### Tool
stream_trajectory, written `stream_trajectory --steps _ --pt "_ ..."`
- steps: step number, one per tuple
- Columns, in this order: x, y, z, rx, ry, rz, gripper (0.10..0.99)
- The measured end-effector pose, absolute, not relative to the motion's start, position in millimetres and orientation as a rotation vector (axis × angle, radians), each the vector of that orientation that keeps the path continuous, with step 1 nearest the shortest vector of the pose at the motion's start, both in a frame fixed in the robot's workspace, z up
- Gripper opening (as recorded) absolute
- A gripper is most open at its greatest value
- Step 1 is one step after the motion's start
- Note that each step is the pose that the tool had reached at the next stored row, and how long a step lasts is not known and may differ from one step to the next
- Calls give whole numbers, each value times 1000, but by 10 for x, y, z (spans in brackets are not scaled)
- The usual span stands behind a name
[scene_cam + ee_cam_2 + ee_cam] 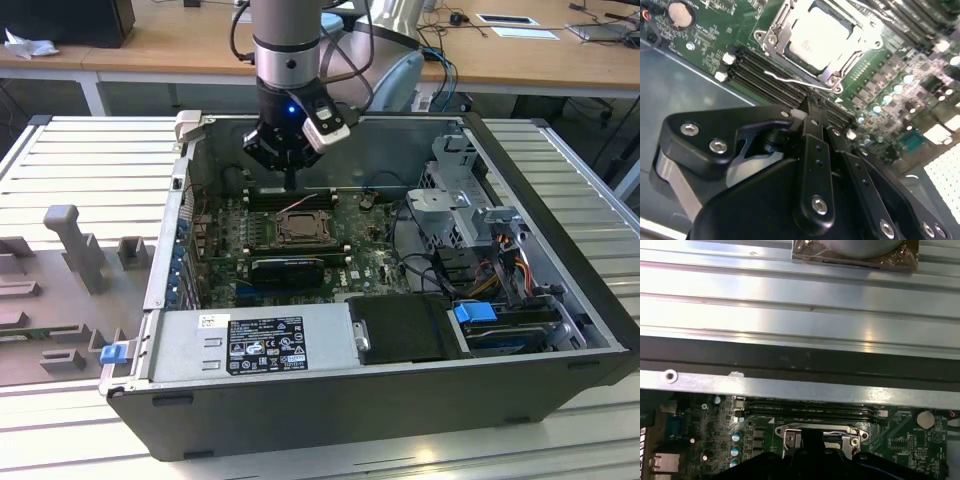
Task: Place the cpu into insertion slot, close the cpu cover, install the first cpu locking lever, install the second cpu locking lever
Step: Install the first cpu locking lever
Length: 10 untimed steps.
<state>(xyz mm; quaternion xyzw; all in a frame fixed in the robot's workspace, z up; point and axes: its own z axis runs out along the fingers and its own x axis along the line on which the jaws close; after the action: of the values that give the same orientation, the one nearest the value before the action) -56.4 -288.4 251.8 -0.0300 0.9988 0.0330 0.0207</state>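
In the exterior view my gripper (290, 183) hangs inside the open computer case, just above the far edge of the insertion slot (281, 240). The silver cpu (817, 40) lies in the slot, and the cpu cover (776, 36) frames it, lying flat. A thin wire locking lever (787, 80) runs along the socket side closest to my fingertips. My gripper (812, 106) is shut, its tips pressed together a little short of that lever, with nothing seen between them. In the first wrist view the gripper (810, 446) hides the middle of the cover (790, 439).
Black memory slots (760, 70) lie between my fingertips and the socket. The case's far wall (800, 385) rises close behind. A silver power supply (265, 345) sits at the case front and a drive cage (450, 190) at the exterior view's right. Grey fixtures (75, 245) stand outside.
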Motion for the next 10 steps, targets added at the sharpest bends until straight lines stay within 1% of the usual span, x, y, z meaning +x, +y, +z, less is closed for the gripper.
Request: stream_trajectory --steps 10 --pt "-451 -2876 2313 -76 3102 102 106"
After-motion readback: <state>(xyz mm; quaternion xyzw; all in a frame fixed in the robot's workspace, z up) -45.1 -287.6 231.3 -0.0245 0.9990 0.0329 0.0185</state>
